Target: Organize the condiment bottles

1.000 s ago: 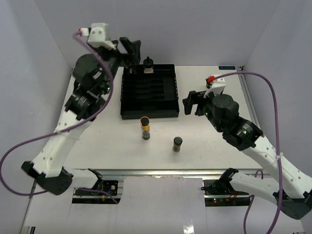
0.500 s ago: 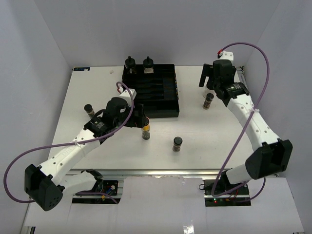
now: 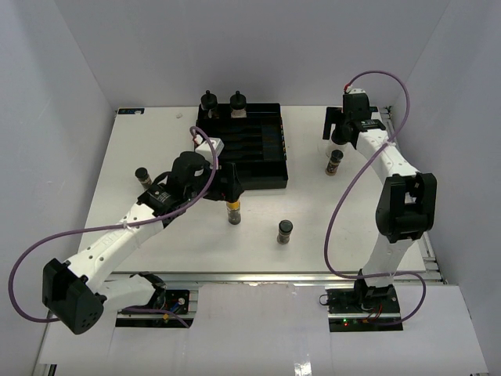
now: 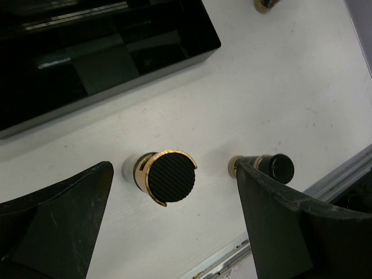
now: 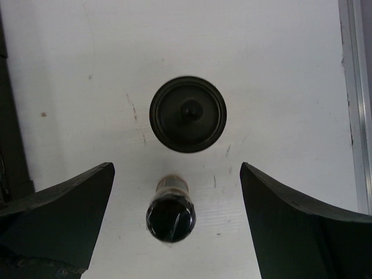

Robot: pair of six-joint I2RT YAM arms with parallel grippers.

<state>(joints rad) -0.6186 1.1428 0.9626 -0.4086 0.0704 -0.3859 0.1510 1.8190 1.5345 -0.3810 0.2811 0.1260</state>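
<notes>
condiment bottles [image 3: 286, 230]: four slim on table [image 3: 352, 211], two knobbed at tray [image 3: 266, 168] (far end); left pincer [image 4: 173, 165], right pincer [image 5: 176, 165] both wide.

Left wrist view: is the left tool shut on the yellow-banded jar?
No, the left tool is open, with the yellow-banded jar standing untouched in the gap.

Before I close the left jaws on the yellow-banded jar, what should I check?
1. Left gripper jaws open: ok.
2. Yellow-banded jar between the jaws, touching neither: ok.
3. That jar standing upright: ok.
4. Clearance to the plain-lidded jar beside one jaw: cannot tell.
5. Black tray shows free slots: ok.
6. Right gripper far from this grasp, jaws open: ok.
</notes>
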